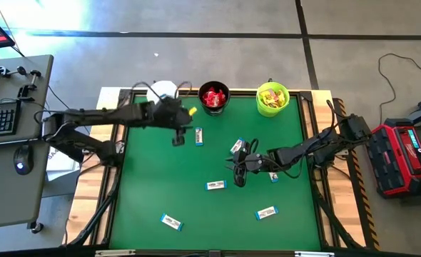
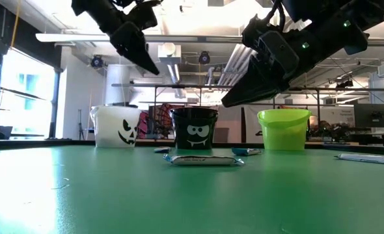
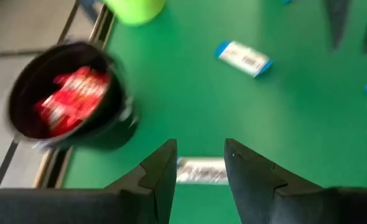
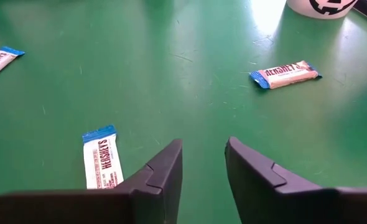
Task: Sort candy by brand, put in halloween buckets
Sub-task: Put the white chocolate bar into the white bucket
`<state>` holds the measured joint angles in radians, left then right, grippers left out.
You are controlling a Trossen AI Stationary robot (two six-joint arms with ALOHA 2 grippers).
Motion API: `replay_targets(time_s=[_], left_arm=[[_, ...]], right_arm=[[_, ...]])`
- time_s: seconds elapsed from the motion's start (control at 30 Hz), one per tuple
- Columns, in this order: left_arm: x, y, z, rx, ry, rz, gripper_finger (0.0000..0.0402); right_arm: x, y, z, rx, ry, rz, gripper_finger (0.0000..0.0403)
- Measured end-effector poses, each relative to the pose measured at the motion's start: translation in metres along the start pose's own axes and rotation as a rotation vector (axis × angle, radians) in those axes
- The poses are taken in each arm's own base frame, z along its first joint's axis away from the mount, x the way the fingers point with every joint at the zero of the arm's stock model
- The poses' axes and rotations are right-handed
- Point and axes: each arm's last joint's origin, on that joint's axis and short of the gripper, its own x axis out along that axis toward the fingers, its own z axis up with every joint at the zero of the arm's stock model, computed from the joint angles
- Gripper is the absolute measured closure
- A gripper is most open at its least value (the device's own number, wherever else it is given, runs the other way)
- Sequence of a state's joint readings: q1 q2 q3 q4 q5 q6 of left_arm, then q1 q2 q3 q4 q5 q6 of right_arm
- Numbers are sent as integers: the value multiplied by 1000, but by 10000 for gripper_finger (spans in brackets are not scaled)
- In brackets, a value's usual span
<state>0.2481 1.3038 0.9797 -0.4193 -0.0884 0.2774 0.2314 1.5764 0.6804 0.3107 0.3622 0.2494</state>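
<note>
Three buckets stand in a row along the far edge of the green bench (image 1: 153, 178): white bucket (image 2: 116, 127) with a jack-o'-lantern face, black bucket (image 1: 213, 98) with a white face print, lime green bucket (image 1: 272, 98).

Black bucket holds red packets (image 3: 71, 99). Green bucket holds yellow-and-pink packets (image 1: 272, 98). White bucket's contents cannot be made out; the left arm covers most of it from above.

Six white-and-blue bars show loose on the bench in the high view:
- one (image 1: 198, 135) just in front of the black bucket, near the left gripper
- one (image 1: 237, 145) beside the right gripper
- one (image 1: 273, 176) partly under the right arm
- one (image 1: 215, 185) mid-bench
- one (image 1: 266, 213) nearer the front, right side
- one (image 1: 171, 222) at the front, left side

Left gripper (image 1: 179, 137) hangs over the bench between the white and black buckets, just in front of them. Fingers (image 3: 162, 174) parted, nothing between them; a bar lies on the bench below the gap in the left wrist view.

Right gripper (image 1: 239, 175) hangs mid-bench, right of centre. Fingers (image 4: 162, 177) parted, nothing gripped. A bar (image 4: 102, 156) lies just beside one finger, not touching as far as can be told; another bar (image 4: 285, 74) lies farther off toward the white bucket.
</note>
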Motion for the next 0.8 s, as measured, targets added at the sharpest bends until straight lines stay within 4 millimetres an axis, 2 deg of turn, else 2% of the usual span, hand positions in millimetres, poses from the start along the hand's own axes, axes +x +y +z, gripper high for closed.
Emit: replay_targets(time_s=[0.23, 0.53, 0.8], left_arm=[[12, -37, -7, 26, -103, -59, 275], [22, -69, -21, 23, -32, -4, 275], [55, -107, -26, 51, 12, 32, 275]], right_arm=[[0, 0, 0, -6, 0, 0, 288], [0, 0, 0, -6, -1, 0, 288], [0, 0, 0, -9, 5, -5, 288]])
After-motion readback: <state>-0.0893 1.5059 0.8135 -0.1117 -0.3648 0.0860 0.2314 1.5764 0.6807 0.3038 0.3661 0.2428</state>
